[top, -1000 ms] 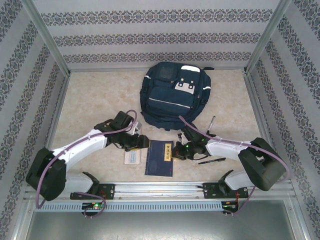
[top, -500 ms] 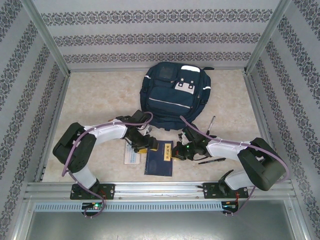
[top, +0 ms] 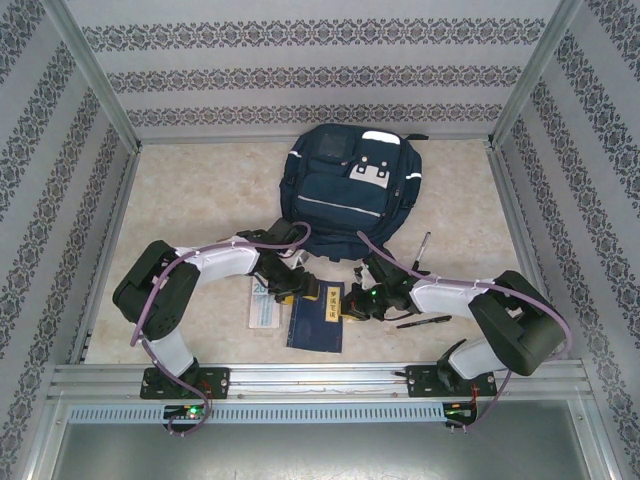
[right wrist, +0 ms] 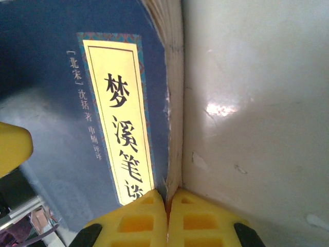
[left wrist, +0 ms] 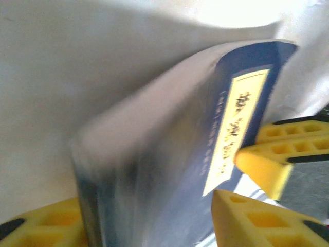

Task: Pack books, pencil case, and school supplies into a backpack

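The top external view looks down from above and behind over the whole table (top: 200, 200); both wrist views sit very near, sharing the navy booklet (top: 316, 322) and its pale label (top: 334, 304)

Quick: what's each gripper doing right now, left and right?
Left gripper: fingers either side of the book; whether it grips cannot be told.
Right gripper: closed, pinching the book's edge.
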`<move>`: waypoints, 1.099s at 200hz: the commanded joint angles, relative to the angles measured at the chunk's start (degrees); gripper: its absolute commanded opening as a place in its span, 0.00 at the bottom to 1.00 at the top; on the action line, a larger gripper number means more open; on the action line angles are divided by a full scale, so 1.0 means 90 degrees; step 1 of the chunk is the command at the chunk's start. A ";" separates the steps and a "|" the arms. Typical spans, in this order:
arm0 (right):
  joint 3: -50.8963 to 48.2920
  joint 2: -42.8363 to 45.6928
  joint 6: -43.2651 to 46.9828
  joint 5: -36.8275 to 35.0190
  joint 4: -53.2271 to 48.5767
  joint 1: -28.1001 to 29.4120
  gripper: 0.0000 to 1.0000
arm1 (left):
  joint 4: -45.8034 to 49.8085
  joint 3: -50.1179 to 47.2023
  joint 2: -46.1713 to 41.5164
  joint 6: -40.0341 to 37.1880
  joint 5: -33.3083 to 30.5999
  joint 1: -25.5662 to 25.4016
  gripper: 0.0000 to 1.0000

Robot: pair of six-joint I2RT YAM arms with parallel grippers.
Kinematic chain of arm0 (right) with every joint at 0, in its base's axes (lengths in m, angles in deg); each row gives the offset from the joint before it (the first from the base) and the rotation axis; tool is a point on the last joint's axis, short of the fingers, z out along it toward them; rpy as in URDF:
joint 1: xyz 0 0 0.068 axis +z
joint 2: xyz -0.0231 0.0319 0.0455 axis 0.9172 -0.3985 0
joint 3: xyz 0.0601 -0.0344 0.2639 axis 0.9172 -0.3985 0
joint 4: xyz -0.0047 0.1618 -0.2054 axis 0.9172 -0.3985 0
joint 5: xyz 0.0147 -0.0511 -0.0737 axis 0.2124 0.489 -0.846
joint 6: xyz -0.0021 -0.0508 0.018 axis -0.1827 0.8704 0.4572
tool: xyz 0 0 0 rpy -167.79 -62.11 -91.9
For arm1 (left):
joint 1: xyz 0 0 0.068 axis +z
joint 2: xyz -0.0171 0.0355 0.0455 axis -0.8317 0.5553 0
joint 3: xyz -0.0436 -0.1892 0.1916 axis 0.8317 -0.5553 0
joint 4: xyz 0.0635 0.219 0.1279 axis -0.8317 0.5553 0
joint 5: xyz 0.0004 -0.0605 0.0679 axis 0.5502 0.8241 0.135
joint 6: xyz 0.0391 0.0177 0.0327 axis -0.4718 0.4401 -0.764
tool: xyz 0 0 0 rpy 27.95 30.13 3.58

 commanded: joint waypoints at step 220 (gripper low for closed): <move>-0.0258 0.3534 -0.2728 -0.0470 0.2827 -0.0319 0.97 | -0.4572 0.0605 -0.2444 0.3731 0.1272 0.1388 0.00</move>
